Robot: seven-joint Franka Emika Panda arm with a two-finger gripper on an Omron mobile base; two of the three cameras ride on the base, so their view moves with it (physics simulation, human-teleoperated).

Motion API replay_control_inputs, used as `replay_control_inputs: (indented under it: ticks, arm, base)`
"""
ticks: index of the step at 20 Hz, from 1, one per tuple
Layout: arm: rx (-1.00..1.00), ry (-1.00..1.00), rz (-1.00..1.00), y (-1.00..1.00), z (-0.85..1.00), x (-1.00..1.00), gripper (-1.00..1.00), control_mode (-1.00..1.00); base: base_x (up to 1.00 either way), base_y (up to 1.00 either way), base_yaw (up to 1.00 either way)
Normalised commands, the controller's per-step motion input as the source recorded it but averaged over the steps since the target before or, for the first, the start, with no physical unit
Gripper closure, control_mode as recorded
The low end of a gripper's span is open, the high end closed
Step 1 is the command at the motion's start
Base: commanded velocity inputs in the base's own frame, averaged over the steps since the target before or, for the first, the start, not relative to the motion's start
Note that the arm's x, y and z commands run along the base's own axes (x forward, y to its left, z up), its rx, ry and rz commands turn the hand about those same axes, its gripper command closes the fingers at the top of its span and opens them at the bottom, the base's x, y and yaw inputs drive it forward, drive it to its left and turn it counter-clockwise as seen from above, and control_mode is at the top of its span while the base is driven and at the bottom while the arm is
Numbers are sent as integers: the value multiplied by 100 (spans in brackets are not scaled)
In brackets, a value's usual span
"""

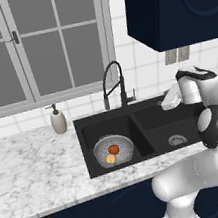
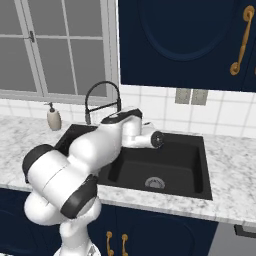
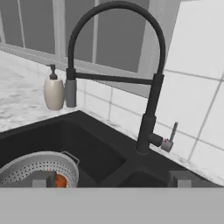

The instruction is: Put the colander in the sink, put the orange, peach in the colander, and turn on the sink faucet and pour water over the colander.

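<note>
The grey mesh colander [image 1: 100,149] sits in the left basin of the black sink [image 1: 147,114]. The red-orange orange [image 1: 114,149] and the paler peach [image 1: 110,158] lie inside it. The black gooseneck sink faucet [image 1: 112,82] stands behind the divider, with no water showing. My gripper [image 3: 113,179] hovers over the right basin, right of the faucet, and faces it. It is open wide with nothing between its fingertips [image 3: 43,178]. In the hand view the faucet [image 3: 151,109] and its side lever [image 3: 169,139] are close ahead. The colander [image 3: 37,168] with the orange [image 3: 61,180] is at lower left.
A beige soap dispenser [image 1: 58,121] stands on the marble counter [image 1: 35,169] left of the sink. A window [image 1: 38,42] lies behind the faucet, and a dark wall cabinet [image 1: 173,3] hangs at upper right. The right basin has a silver drain [image 2: 155,183].
</note>
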Motion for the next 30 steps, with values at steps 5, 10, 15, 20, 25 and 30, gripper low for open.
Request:
replay_control_inputs:
  ticks: [5, 10, 15, 20, 25, 30]
  arm:
    - [11, -6, -1, 2, 0, 58, -100, -100]
    - [11, -3, 0, 14, -7, 46, -100, -100]
    - [1, -1, -4, 9, -3, 45, -100, -100]
    - [0, 7, -4, 1, 6, 32, -100, -100]
    - [0, 6, -1, 7, 1, 32, -100, -100]
    - [0, 0, 0, 20, 0, 29, -100, -100]
  base:
    - [0, 0, 0]
    - [0, 0, 0]
    - [0, 0, 0]
    - [0, 0, 0]
    - [0, 0, 0]
    - [0, 0, 0]
